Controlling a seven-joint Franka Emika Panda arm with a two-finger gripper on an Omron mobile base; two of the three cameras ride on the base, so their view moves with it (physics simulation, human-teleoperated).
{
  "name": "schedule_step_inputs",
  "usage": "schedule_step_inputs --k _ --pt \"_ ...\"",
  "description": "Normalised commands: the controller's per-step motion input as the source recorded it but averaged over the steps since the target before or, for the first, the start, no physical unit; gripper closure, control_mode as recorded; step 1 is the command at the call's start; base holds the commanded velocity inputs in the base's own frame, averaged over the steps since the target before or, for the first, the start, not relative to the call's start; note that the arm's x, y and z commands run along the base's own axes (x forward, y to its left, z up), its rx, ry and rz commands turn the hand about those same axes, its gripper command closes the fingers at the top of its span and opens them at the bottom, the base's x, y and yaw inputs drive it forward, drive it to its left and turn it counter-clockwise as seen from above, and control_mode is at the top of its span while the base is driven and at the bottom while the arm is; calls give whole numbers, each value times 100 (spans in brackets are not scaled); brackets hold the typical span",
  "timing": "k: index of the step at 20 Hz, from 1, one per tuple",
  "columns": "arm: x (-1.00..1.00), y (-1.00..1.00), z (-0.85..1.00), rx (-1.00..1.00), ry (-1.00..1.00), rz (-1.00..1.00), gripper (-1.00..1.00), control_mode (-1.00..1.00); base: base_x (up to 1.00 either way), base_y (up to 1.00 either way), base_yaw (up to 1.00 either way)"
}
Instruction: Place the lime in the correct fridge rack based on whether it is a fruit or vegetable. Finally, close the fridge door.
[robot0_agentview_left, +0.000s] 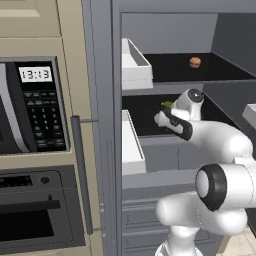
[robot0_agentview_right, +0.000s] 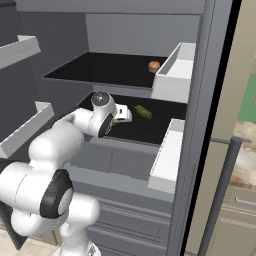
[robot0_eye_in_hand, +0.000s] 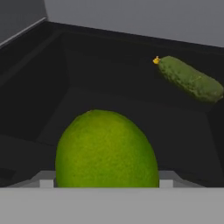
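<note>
Open fridge (robot0_agentview_left: 170, 30), door swung wide, dark shelves exposed all round the pincer. Upper rack (robot0_agentview_right: 100, 70) above the pincer, bearing a round orange-brown item (robot0_agentview_right: 154, 65) far back and up from it. Middle rack (robot0_agentview_right: 150, 127) directly beneath and ahead of the pincer. White door bins (robot0_agentview_left: 135, 65) off to the side of the pincer in the left base view. Microwave (robot0_agentview_left: 30, 105) well away from the pincer, outside the fridge, past the door edge.

White arm (robot0_agentview_left: 220, 145) reaching in over the middle rack, pincer (robot0_agentview_right: 116, 121) at its tip, inside the fridge. Elongated olive-green item (robot0_eye_in_hand: 189, 79), cucumber-like, lying on that same rack ahead of the pincer and off to one side, well apart from it.

Lime (robot0_eye_in_hand: 107, 149) close in front of the hand camera, between the fingertips (robot0_eye_in_hand: 46, 180) at the bottom of the hand view; pincer apparently pinching the lime, though actual contact of the pads hidden below the fruit. Hard to tell whether the lime rests on the rack floor or hangs just above it.

Judged progress: lime carried into the fridge, not yet clearly released. Worth noting: rack below seems to hold a vegetable, while the orange-brown item above may mark the fruit rack, so correct placement looks unsettled. Left to do: setting down on the right rack, withdrawal, door closing.
</note>
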Motion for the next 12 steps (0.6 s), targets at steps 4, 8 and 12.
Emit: schedule_step_inputs --k 4,8,12 --pt "66 3 -20 0 -2 0 100 -100 0 0 0" --pt "72 13 -20 -2 -7 0 -100 -100 0 0 0" --pt "79 2 -19 -3 -10 0 -100 -100 0 0 0"
